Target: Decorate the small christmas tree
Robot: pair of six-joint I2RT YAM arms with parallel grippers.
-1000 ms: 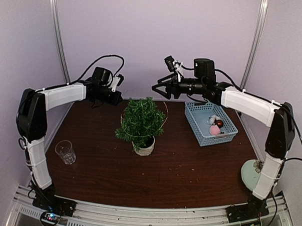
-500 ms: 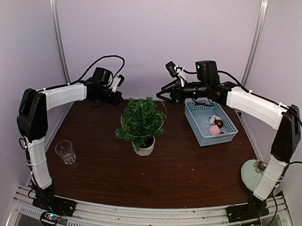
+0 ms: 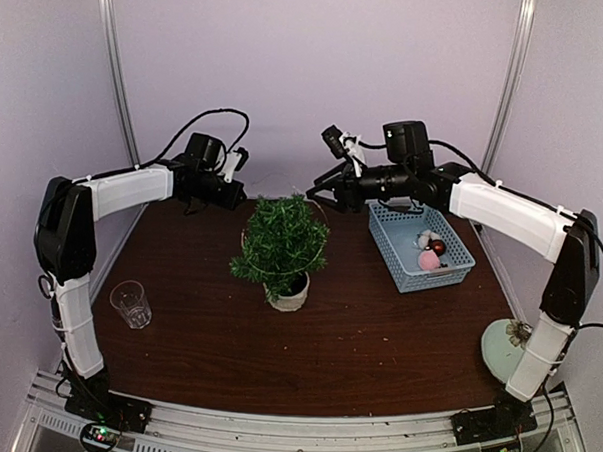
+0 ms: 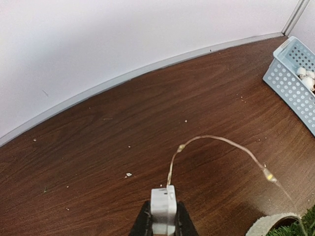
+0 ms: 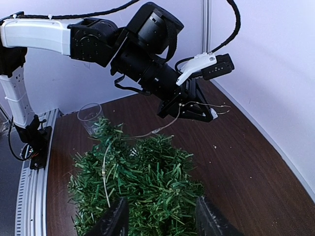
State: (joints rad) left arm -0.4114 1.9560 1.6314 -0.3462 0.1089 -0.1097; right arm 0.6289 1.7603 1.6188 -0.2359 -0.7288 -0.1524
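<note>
Right gripper (image 3: 323,190) nearer, over tree (image 3: 281,240)

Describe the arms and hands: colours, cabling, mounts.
Matching pair: left arm and right arm have white link covers, black joints, a black cable looping over each wrist. The left hand and right hand are black, each with a camera on a white bracket.

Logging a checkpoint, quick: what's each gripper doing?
Left gripper: closed on the thin wire light string.
Right gripper: open, empty, near the bushy dark-green tree.

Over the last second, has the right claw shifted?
Yes: the right claw dropped slightly in the top view toward the bushy dark-green tree, jaws narrowing.
</note>
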